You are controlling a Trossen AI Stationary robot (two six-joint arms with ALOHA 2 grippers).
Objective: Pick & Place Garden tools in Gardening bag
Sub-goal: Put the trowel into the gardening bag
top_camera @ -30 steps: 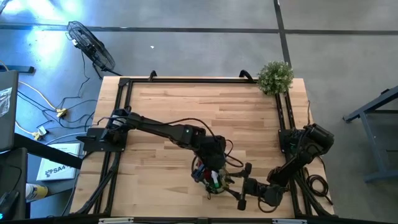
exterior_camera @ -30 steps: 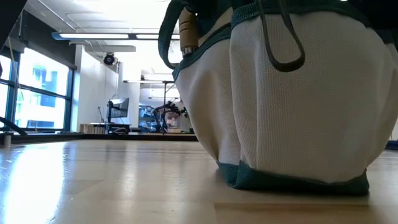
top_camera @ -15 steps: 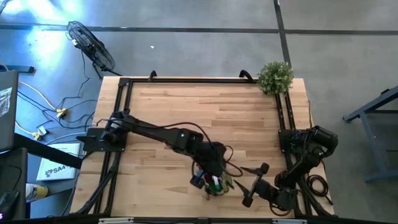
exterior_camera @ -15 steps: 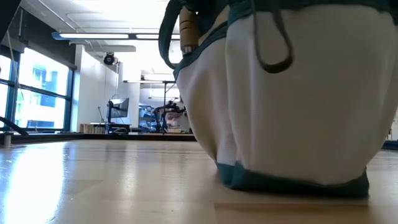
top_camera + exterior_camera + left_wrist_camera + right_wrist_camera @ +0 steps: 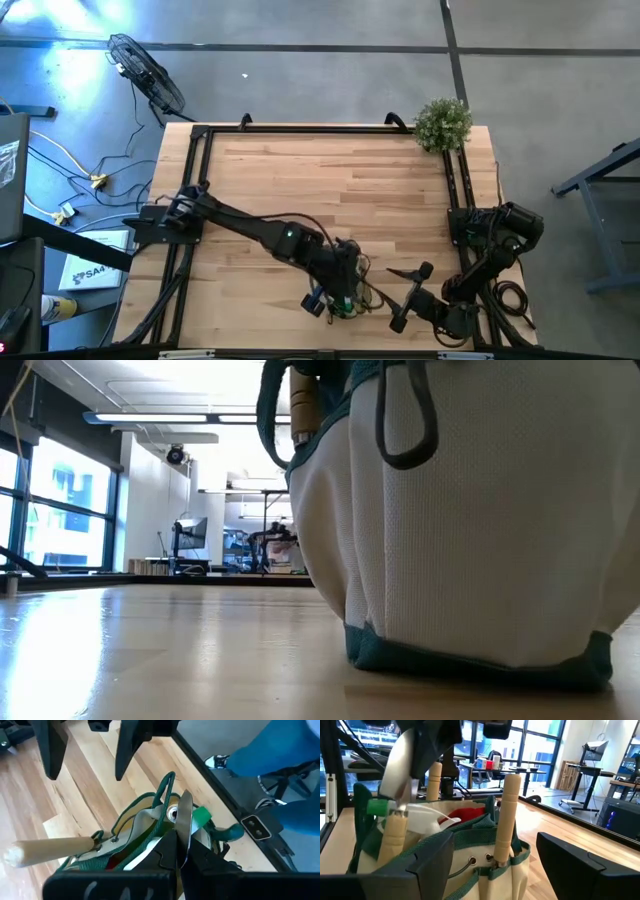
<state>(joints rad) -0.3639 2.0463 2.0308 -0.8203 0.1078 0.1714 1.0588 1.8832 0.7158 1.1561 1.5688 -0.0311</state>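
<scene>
On the pale wooden table (image 5: 300,180) we see a bushy green plant (image 5: 442,122) at the far right corner, well apart from the work. The small round tan fabric gardening bag with dark green trim (image 5: 480,530) stands near the front edge, a little right of the middle, and fills most of the low view. Pale wooden trowel handles (image 5: 507,815) rise from its side pockets, nearly upright, and a red cone-shaped piece (image 5: 467,815) and a green-and-white spray bottle (image 5: 410,810) lie inside. The left gripper (image 5: 345,275) is over the bag's mouth, its fingers closed on a metal trowel blade (image 5: 184,827) that points up, its wooden handle down in the bag. The right gripper (image 5: 408,295) waits just beside the bag, towards the right edge, its fingers (image 5: 590,865) spread wide and empty.
</scene>
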